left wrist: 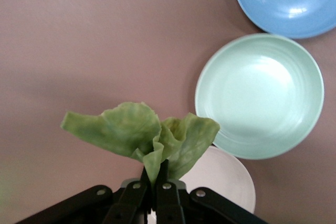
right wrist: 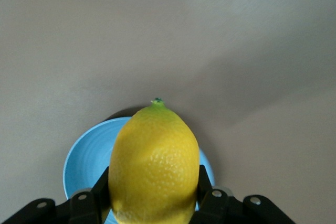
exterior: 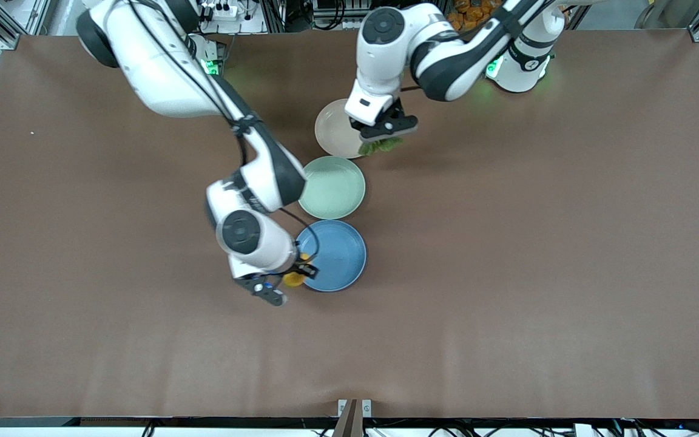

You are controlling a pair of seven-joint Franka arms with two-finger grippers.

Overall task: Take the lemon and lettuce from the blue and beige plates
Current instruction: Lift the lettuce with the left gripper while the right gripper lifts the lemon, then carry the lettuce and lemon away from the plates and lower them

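My left gripper [exterior: 380, 142] [left wrist: 156, 174] is shut on the lettuce [exterior: 380, 146] [left wrist: 139, 137], a wrinkled green leaf that hangs in the air over the edge of the beige plate [exterior: 335, 128] [left wrist: 231, 182]. My right gripper [exterior: 297, 273] [right wrist: 153, 182] is shut on the lemon [exterior: 293, 278] [right wrist: 153, 163], a dimpled yellow fruit lifted above the rim of the blue plate [exterior: 337, 255] [right wrist: 86, 153] [left wrist: 286, 1], on the side toward the right arm's end of the table. Both plates lie bare.
A pale green plate [exterior: 332, 187] [left wrist: 260, 95] lies between the beige and blue plates, the three close together in a row. Around them spreads bare brown tabletop [exterior: 537, 243].
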